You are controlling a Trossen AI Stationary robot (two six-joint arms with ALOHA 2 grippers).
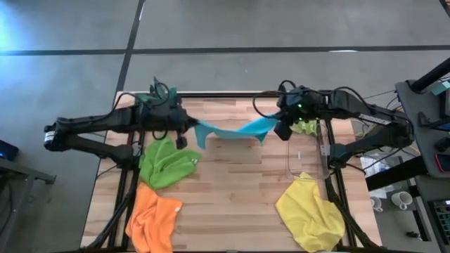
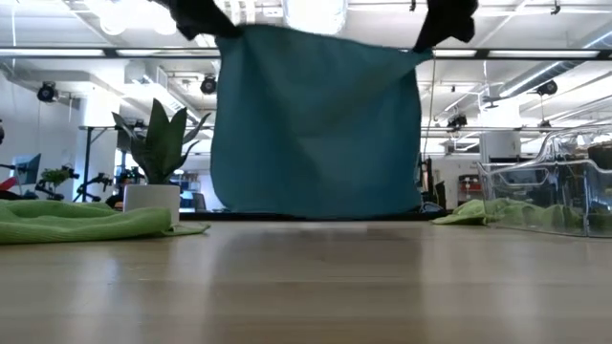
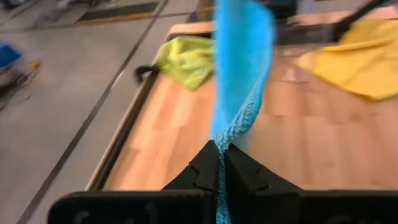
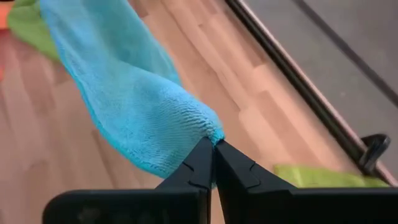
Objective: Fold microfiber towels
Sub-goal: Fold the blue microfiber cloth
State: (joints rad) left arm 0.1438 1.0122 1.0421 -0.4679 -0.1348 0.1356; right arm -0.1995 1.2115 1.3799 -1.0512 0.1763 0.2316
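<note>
Two corners of the blue towel [image 2: 316,119] are pinched, one by my left fingers [image 3: 219,163] and one by my right fingers [image 4: 213,157], both clenched on the cloth. I hold it stretched between them above the far part of the desk [image 1: 239,190], so it hangs flat (lower edge near the wood) for folding. Nearer lie the green towel [image 1: 165,163], orange towel [image 1: 151,221] and yellow towel [image 1: 309,211].

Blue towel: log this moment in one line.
blue towel hanging spread above table | left gripper shut on corner | right gripper shut on other corner
</note>
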